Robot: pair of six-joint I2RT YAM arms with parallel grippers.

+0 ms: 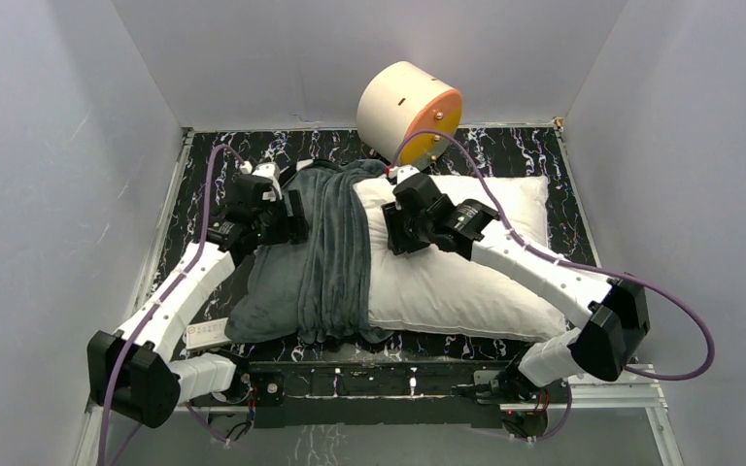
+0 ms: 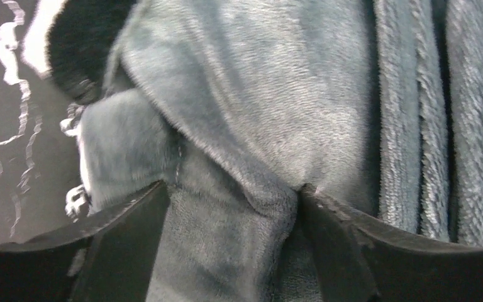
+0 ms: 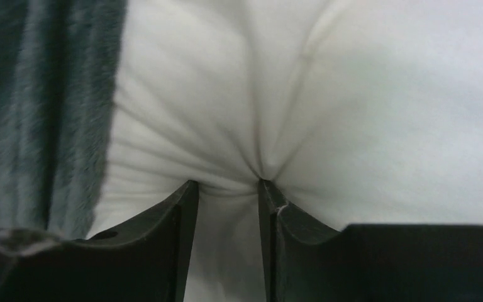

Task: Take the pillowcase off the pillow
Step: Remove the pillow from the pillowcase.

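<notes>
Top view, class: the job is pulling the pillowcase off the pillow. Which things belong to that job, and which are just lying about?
Belong to the job:
pillowcase
pillow
left gripper, pinching the grey plush
right gripper, pinching the white pillow

Just lying about:
cream-and-orange cylinder, at the far edge
small white card, by the near left corner

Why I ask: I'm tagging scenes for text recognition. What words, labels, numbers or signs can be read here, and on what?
Nothing is legible.
The white card at the near left: dark print, too small to read.
On the pillowcase, pillow and cream-and-orange cylinder: no text visible.
</notes>
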